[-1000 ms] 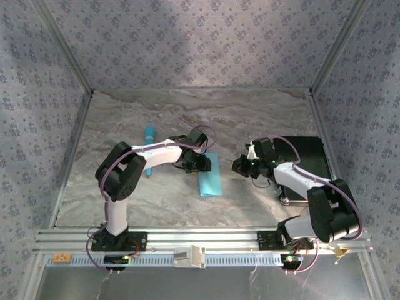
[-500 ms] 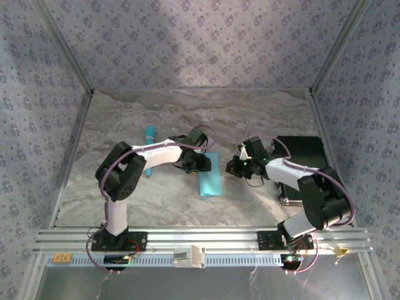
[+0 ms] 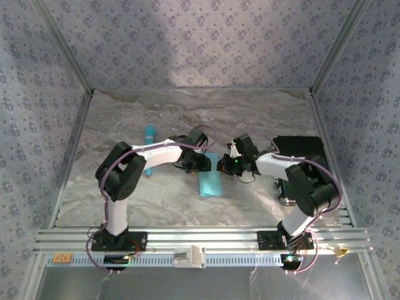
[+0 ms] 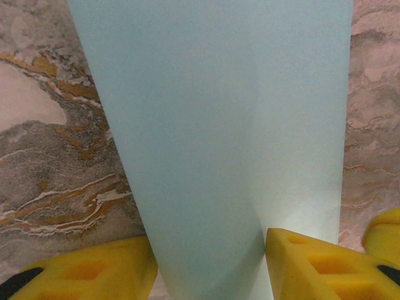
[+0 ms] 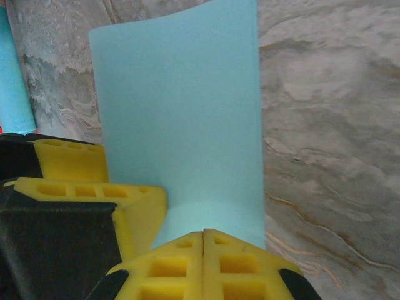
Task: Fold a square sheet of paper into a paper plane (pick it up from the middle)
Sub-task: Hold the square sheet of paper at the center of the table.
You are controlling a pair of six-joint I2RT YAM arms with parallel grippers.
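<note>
The square sheet of paper [image 3: 210, 182] lies mid-table as a light cyan strip, folded over on itself. My left gripper [image 3: 201, 164] is at its far end. In the left wrist view the curled fold of paper [image 4: 212, 112] sits between the two yellow fingers [image 4: 81, 269], which touch it on both sides. My right gripper [image 3: 220, 167] has come in from the right, close to the left one. Its yellow fingertips [image 5: 187, 250] are pressed together over the near edge of the paper [image 5: 181, 112], with nothing visibly between them.
A slim turquoise stick [image 3: 150, 150] lies left of the left arm and shows at the right wrist view's left edge [image 5: 12, 81]. A black tray [image 3: 306, 156] sits at the right, behind the right arm. Patterned walls enclose the marble table.
My right arm has swung left from beside the black tray to the paper, next to the left gripper. The left arm and paper have stayed put.
</note>
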